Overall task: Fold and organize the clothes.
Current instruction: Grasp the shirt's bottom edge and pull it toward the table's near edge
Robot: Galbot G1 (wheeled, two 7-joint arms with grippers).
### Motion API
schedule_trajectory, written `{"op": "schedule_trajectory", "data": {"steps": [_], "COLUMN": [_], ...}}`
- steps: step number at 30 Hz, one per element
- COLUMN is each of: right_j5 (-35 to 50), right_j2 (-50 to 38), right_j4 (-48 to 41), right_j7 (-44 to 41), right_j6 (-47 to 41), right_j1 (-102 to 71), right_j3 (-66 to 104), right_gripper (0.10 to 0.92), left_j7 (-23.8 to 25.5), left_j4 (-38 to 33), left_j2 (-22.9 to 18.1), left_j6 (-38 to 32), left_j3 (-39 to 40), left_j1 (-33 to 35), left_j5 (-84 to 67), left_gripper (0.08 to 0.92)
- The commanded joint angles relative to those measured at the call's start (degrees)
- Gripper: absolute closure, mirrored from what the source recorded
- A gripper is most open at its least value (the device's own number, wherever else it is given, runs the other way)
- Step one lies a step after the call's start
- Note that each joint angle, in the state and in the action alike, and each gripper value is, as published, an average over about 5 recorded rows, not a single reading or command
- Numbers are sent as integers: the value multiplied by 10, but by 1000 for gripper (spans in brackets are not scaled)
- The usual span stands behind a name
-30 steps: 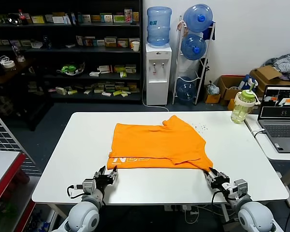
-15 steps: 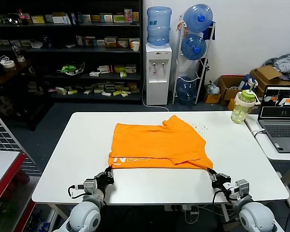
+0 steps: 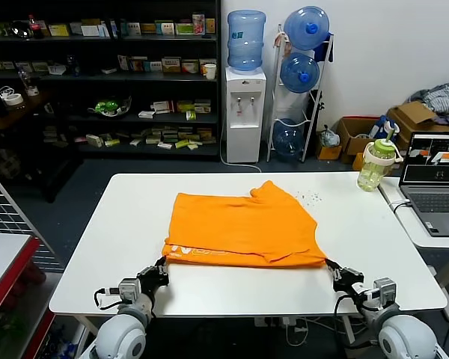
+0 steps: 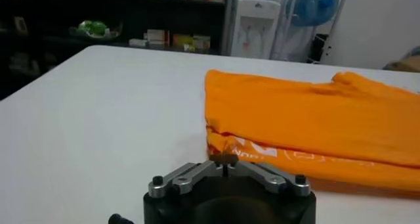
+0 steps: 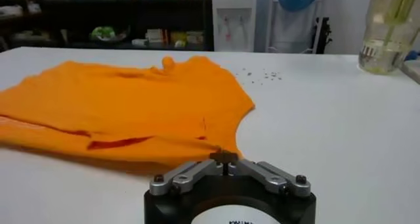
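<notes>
Orange T-shirt lies partly folded near the middle of the white surface, its near hem running along toward the front edge; white lettering shows on the lower layer at the near left corner of the garment (only a strip of it is visible); a sleeve bunches up at the shirt's far side, toward the back edge. Left end effector sits low at the front edge of the surface, its fingers brought together on the shirt's near left corner; the left wrist view shows the fabric puckered right at its tips. Right end effector sits at the front edge toward the right corner, its fingers likewise together, clamped on the shirt's near right corner, where the cloth edge meets its tips. A green-lidded bottle stands near the back right corner; a laptop rests on the adjoining table beyond the right edge.
</notes>
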Motion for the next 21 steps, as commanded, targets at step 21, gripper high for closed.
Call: {"op": "schedule_trajectory", "data": {"steps": [21], "right_j5": [18], "right_j2": [-14], "right_j4": [145], "right_j7": [50], "right_j6": [-58], "right_j1": [-199], "right_j3": [110], "right_gripper": [797], "left_j7": [-77], "left_j4": [-197], "left_j2": [114], "left_j6": [76], "left_j3": [-20], "left_j1": [169], "left_j5": [-79], "left_gripper": [834]}}
